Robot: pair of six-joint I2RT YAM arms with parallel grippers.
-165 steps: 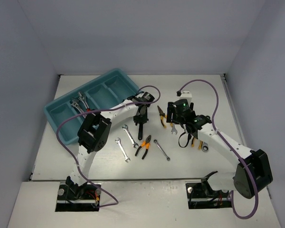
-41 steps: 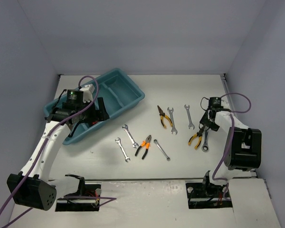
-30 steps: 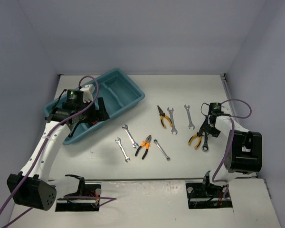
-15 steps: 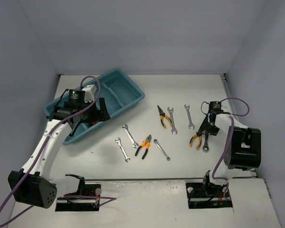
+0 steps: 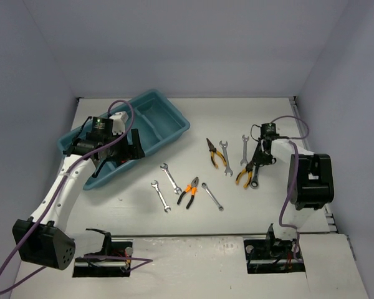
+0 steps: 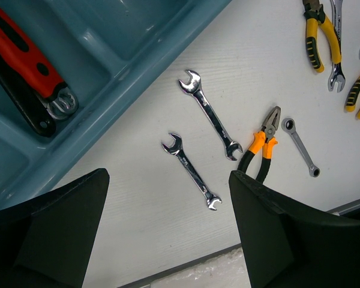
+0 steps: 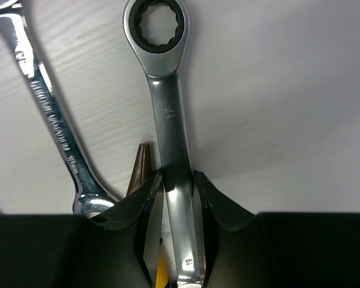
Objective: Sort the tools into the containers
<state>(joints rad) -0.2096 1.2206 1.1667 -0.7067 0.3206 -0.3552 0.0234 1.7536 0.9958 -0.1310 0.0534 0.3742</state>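
Note:
My right gripper [image 7: 177, 183] is shut on the shank of a silver ring wrench [image 7: 164, 72], low at the table's right [image 5: 254, 179]. A yellow-handled pliers [image 5: 243, 175] lies against it, its nose [image 7: 141, 165] under my left finger. My left gripper [image 6: 168, 240] hangs open with nothing between its fingers, at the near edge of the teal tray [image 5: 168, 112]. A red-handled wrench [image 6: 30, 54] and a black-handled one [image 6: 18, 102] lie in a tray compartment. Silver wrenches [image 6: 209, 114] [image 6: 191, 170], orange pliers [image 6: 261, 147] and a small ring wrench [image 6: 301, 147] lie mid-table.
Another yellow pliers [image 5: 214, 152] and two silver wrenches [image 5: 225, 157] [image 5: 244, 149] lie just left of the right gripper. One open-end wrench [image 7: 48, 120] is close beside the held one. The tray's far-right compartment [image 5: 156, 115] holds nothing. Walls enclose the table.
My right gripper has closed on the ring wrench and shifted left and back with it; the yellow pliers came along. The left arm has risen, moved left and opened its gripper.

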